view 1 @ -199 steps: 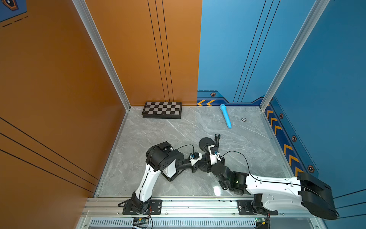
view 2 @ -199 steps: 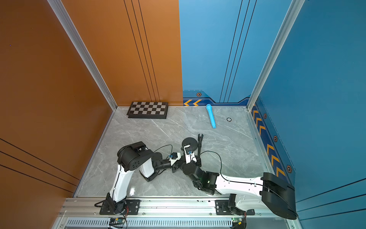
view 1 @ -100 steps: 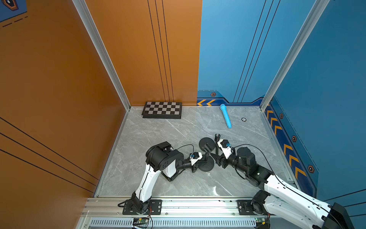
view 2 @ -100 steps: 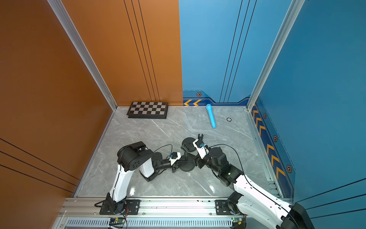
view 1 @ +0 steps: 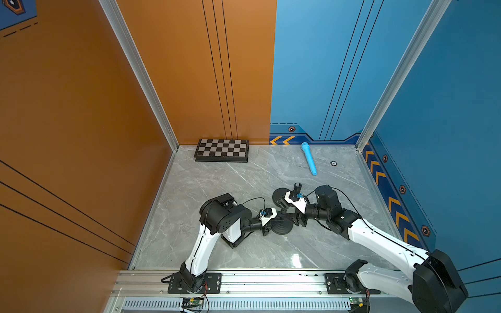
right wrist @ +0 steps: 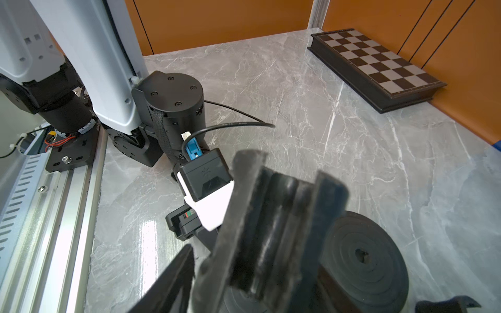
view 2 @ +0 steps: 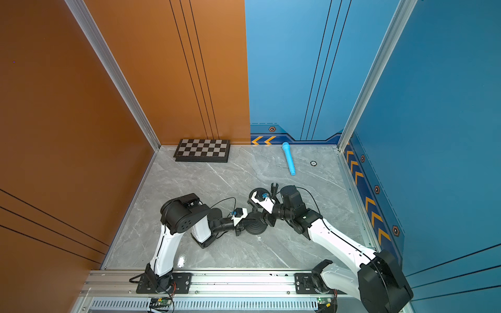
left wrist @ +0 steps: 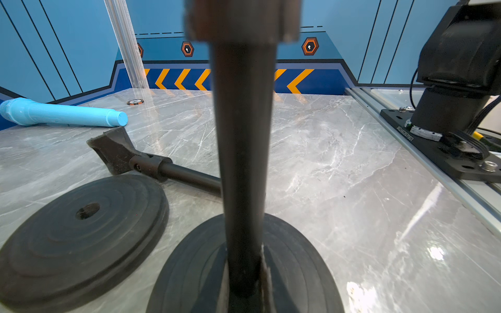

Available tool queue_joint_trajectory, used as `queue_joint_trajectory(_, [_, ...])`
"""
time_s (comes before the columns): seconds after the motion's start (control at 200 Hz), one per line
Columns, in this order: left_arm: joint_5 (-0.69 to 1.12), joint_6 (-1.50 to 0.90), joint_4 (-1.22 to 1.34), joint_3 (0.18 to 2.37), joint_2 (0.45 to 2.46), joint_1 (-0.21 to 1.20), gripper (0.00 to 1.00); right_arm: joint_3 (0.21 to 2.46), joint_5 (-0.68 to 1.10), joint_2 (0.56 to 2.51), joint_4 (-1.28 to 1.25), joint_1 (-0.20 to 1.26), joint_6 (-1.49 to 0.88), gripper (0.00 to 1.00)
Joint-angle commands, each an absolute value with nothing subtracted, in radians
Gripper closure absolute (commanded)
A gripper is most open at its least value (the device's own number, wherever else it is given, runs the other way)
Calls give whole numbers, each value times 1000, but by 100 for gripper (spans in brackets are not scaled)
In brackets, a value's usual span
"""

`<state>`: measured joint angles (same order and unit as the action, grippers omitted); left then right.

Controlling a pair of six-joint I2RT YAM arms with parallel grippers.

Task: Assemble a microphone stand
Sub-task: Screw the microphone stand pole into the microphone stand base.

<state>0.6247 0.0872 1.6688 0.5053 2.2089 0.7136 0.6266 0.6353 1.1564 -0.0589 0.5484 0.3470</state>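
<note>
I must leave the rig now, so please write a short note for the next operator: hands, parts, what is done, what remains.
Hands: left hand shut on the upright pole; right hand has its jaws either side of the same pole, shut or not I cannot tell.
Parts: a second base, hole empty, lies beside; the clip rod lies flat next to it; the blue microphone lies near the back wall.
Done: pole stands in its base; tightness not visible.
Left, probably: finish screwing pole into base, microphone in clip.
</note>
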Motion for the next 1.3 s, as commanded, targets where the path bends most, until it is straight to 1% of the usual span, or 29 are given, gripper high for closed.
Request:
queue_joint_trajectory(0.0, [581,100,1411,472,2290,701,89,662,672,1190,-77,540,382,60])
queue_joint_trajectory(0.045, [580,100,1411,474,2290,700,89,658,642,1197,-86,544,379,68])
queue_joint_trajectory(0.075, [581,100,1412,473,2291,699,89,643,598,1196,-111,553,368,76])
queue_joint_trajectory(0.135, [578,99,1412,474,2293,699,89,591,521,1187,-211,571,310,84])
queue_joint_trajectory(0.205, [577,98,1410,475,2292,699,89,512,396,1171,-358,603,204,100])
queue_joint_trajectory(0.305, [574,95,1412,474,2292,699,89,446,61,1147,-422,693,76,100])
queue_joint_trajectory(0.36, [574,94,1411,475,2293,699,89,410,-154,1134,-439,813,20,100])
queue_joint_trajectory(0.42, [573,93,1412,476,2294,699,89,368,-379,1126,-467,897,-79,100])
queue_joint_trajectory(0.505, [569,91,1411,476,2295,698,89,341,-604,1133,-466,987,-226,100])
queue_joint_trajectory(0.556, [569,91,1412,477,2295,699,89,351,-677,1141,-436,1025,-267,100])
queue_joint_trajectory(0.726, [568,86,1411,476,2291,700,89,373,-686,1134,-373,1043,-348,100])
queue_joint_trajectory(0.756, [570,83,1412,472,2280,701,86,374,-679,1129,-369,1042,-345,100])
queue_joint_trajectory(0.791, [582,85,1411,463,2257,702,78,374,-680,1124,-364,1043,-346,100])
queue_joint_trajectory(0.836, [603,99,1412,448,2218,706,73,374,-677,1121,-362,1041,-347,100])
queue_joint_trajectory(0.866, [611,104,1411,438,2183,708,68,375,-674,1119,-360,1042,-347,100])
queue_joint_trajectory(0.946, [612,111,1412,416,2090,706,63,388,-670,1116,-338,1041,-345,100])
queue_joint_trajectory(1.006, [608,109,1411,409,2035,703,58,394,-660,1116,-326,1042,-343,100])
queue_joint_trajectory(1.136, [608,90,1411,436,1980,696,54,404,-638,1127,-325,1051,-333,100])
queue_joint_trajectory(1.296, [606,59,1411,500,2007,698,52,432,-623,1162,-319,1068,-307,100])
